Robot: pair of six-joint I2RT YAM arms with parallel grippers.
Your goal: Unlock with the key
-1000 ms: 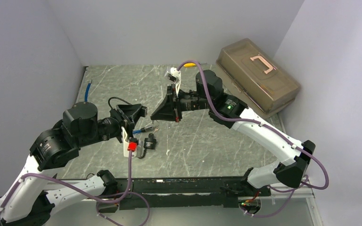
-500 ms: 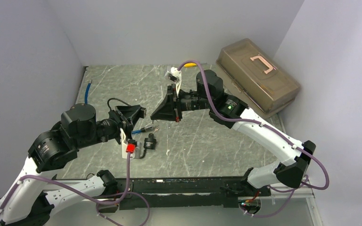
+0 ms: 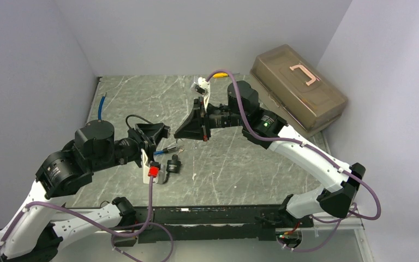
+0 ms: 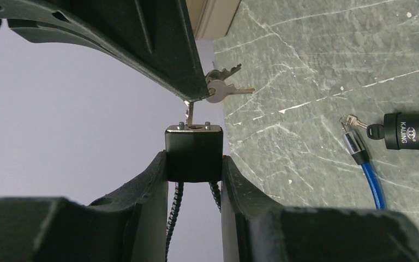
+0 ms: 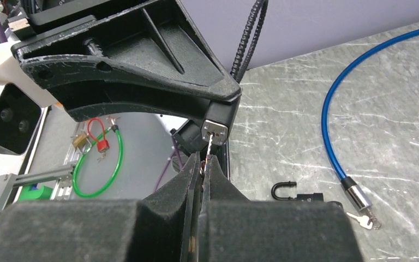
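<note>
Key (image 4: pixel 189 113) is upright with its tip at the keyhole in the top face of the black lock body (image 4: pixel 193 143), which is held clear of the table (image 4: pixel 327 65). Left gripper (image 4: pixel 193 164) clamps the black lock body between partly closed fingers. Right gripper (image 5: pixel 203 164) is pinched tight on the Key. Spare keys (image 4: pixel 222 90) hang just beside it.

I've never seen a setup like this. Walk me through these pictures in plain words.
These are two robot arms bolted to a grey table. One picture looks down from above; the other two come from cameras on the wrists. The left gripper is closed on a small black lock with a black cable. The right gripper pinches a key at that lock's keyhole. Lying on the table: a blue cable lock, a black padlock and, at the far right corner, a brown toolbox.
</note>
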